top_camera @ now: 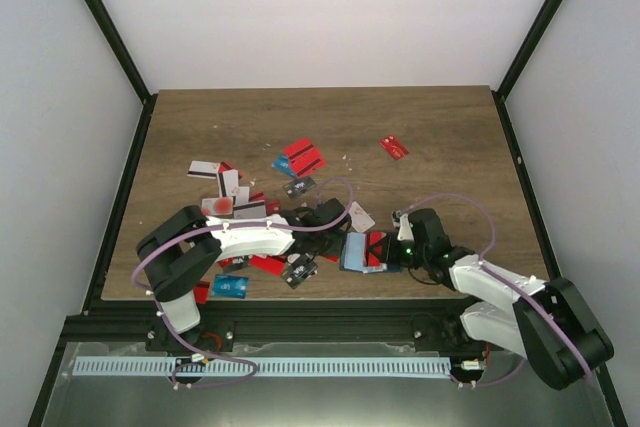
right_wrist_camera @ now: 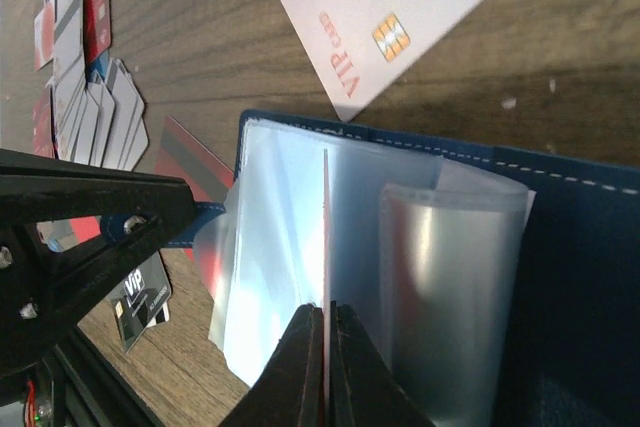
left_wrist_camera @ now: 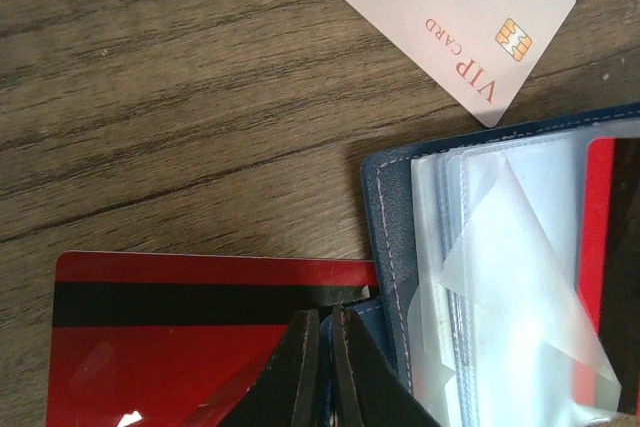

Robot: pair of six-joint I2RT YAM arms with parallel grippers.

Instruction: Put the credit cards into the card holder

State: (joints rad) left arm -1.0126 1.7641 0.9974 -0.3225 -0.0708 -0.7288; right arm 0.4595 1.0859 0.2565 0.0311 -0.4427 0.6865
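The left claw (left_wrist_camera: 325, 319) is clenched on a narrow blue strip at the edge of the holder (left_wrist_camera: 385, 207). My wrist view cuts the strip off, so I cannot say whether it is the tab. The right claw (right_wrist_camera: 325, 315) is pinched on a thin card (right_wrist_camera: 325, 217) that I see edge-on in the right wrist view, as a pale reddish line, its red face with a black stripe showing in the other views. It leans at a slant over the sleeves (right_wrist_camera: 280, 237); whether it sits inside one I cannot tell.

The holder lies open on the desk (top_camera: 440, 137), near the front edge, between the two claws. Its cover is navy with pale stitching, and clear sleeves fan out of it. One sleeve is curled into a roll and another has a folded corner.

A white VIP card (left_wrist_camera: 440, 7) with a gold chip lies just beside the holder, its far end cut off. A red card (left_wrist_camera: 200, 347) with a black stripe lies under the left claw, its corner meeting the holder. More cards (top_camera: 230, 197) are scattered left of centre, too small to count.

The desk is dark wood grain, with white walls (top_camera: 320, 7) and black posts (top_camera: 105, 22) around it.
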